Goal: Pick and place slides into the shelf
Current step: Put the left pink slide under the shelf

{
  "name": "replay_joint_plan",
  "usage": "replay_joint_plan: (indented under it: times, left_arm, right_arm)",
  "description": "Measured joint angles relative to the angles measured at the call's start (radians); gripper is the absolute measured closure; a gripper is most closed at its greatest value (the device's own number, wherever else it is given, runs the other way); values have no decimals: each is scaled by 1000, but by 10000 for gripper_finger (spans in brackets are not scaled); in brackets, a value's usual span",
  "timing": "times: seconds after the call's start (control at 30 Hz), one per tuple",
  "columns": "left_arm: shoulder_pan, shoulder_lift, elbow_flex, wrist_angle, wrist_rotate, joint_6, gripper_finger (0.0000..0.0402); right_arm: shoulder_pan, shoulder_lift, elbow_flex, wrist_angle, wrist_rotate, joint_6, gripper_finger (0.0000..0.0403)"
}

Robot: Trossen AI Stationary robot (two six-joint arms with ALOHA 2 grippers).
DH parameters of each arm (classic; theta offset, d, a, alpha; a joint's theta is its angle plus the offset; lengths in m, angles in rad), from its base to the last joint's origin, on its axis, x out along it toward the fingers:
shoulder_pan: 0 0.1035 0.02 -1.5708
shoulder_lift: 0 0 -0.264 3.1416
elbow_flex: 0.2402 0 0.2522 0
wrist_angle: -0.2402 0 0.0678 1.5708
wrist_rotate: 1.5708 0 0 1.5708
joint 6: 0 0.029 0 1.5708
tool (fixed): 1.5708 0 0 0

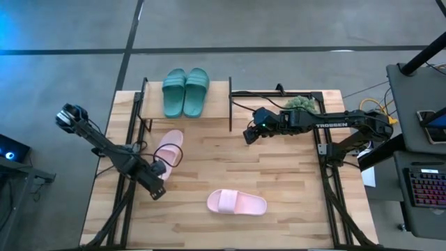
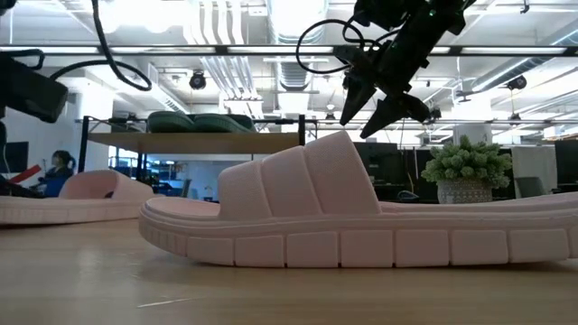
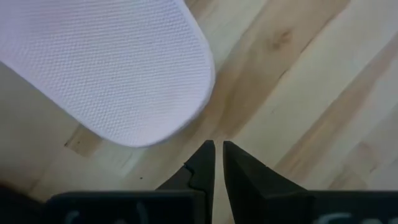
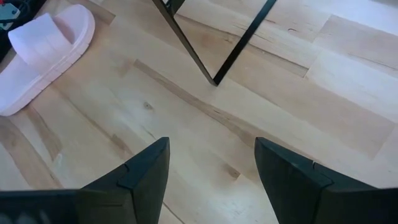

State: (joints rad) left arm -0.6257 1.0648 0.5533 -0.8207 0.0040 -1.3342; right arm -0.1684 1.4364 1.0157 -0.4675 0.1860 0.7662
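Note:
The teal-green slides (image 1: 185, 92) lie side by side on the shelf's (image 1: 220, 89) wood top board, also seen in the low view (image 2: 194, 122). One pale pink slide (image 1: 168, 148) lies flat on the table in front of the shelf. The other pink slide (image 1: 237, 203) lies nearer the near edge and fills the low view (image 2: 361, 217). My left gripper (image 1: 157, 189) is shut, just near-side of the first pink slide's rounded end (image 3: 112, 68), touching nothing. My right gripper (image 1: 249, 134) hangs open in the air (image 2: 375, 99) by the shelf's right leg (image 4: 214, 79).
A fuzzy green plant (image 1: 301, 103) in a pot stands at the table's far right, behind my right arm. Black frame rails run along the table's left and right sides. Bare wood lies between the two pink slides and in front of the shelf.

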Motion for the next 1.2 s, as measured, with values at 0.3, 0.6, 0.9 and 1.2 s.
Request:
replay_joint_plan:
  times: [0.3, 0.6, 0.9, 1.2]
  left_arm:
    - [17, 105, -3, -10, -139, 4, 384]
    - [102, 177, -3, -6, -361, 5, 384]
    - [191, 178, -4, 0, -553, 85, 384]
    - [176, 83, 67, 0, -452, 224, 384]
  right_arm:
    - [0, 0, -1, 0, 0, 0, 177]
    - [0, 0, -1, 0, 0, 0, 177]
    - [1, 0, -1, 0, 0, 19, 177]
    - [21, 0, -1, 0, -134, 23, 177]
